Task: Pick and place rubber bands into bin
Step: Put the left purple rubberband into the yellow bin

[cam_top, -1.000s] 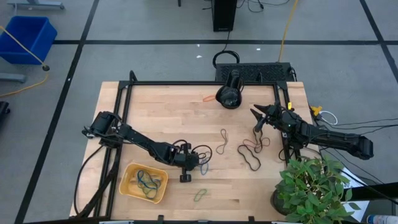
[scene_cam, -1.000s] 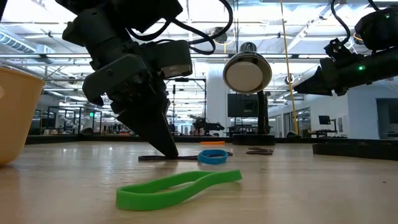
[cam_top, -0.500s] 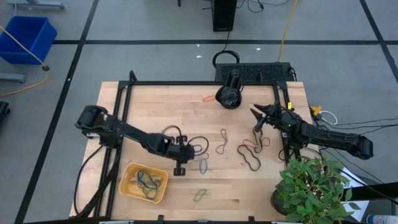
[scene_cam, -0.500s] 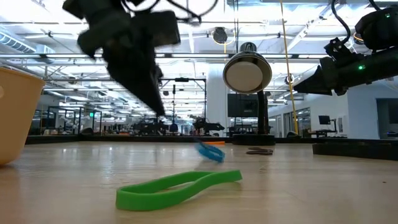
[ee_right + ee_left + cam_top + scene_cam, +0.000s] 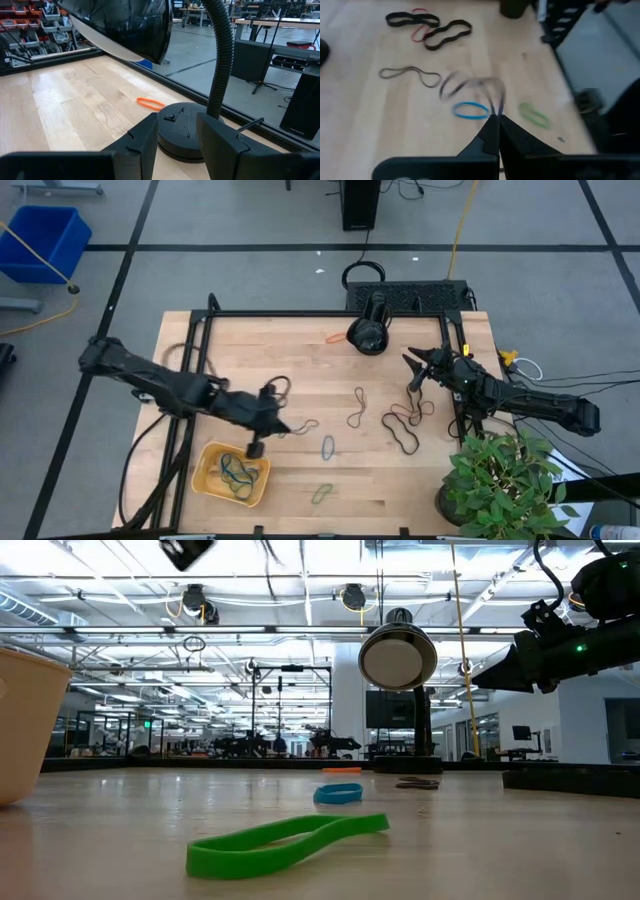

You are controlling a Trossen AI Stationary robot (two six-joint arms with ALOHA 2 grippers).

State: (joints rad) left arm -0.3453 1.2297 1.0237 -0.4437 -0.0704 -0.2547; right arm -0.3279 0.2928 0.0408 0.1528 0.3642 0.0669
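The left hand [image 5: 254, 448] hangs high over the counter, not yet over the orange bin [image 5: 207, 483], pinched shut on a thin brown rubber band [image 5: 472, 87] that dangles and swings. It looks very light, soft and floppy, so a tiny pinch on one strand seems enough. More bands lie flat on the counter [image 5: 250, 350]: a blue one [image 5: 328, 446], a green one [image 5: 321, 494]. The right hand [image 5: 413, 366] waits slightly open, holding nothing.
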